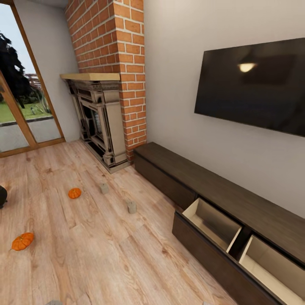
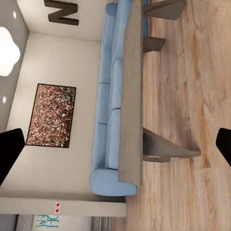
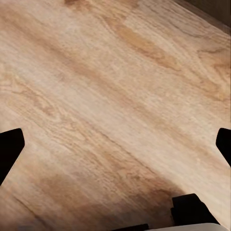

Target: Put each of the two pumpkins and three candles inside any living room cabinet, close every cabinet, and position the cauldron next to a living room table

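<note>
A: Claws first. What've we got?

B: Left gripper: fingertips at the far left and right edges of the left wrist frame, spread wide, nothing btwn them. Right gripper: same, spread, empty, w/ bare plank floor under it.

A: And the targets, relative to that?

B: Head view: two candles, one mid-frame, one a bit lower right. Pumpkins further left: one beside the first candle, one at lower left. All well apart from the cabinet, which runs along the right w/ two drawers pulled out at lower right.

A: Which arm's nearer?

B: My guess: right arm for the lower candle, since it lies on the cabinet side. Candles stand upright, so long axis is vertical.

A: Hidden bits?

B: Third candle: prob. the grey bit cut off at the bottom edge, lower left. Dark shape cut off at the left edge, prob. the cauldron, can't confirm. Left wrist cam looks at the coffee table and blue sofa, turned sideways in frame.
</note>
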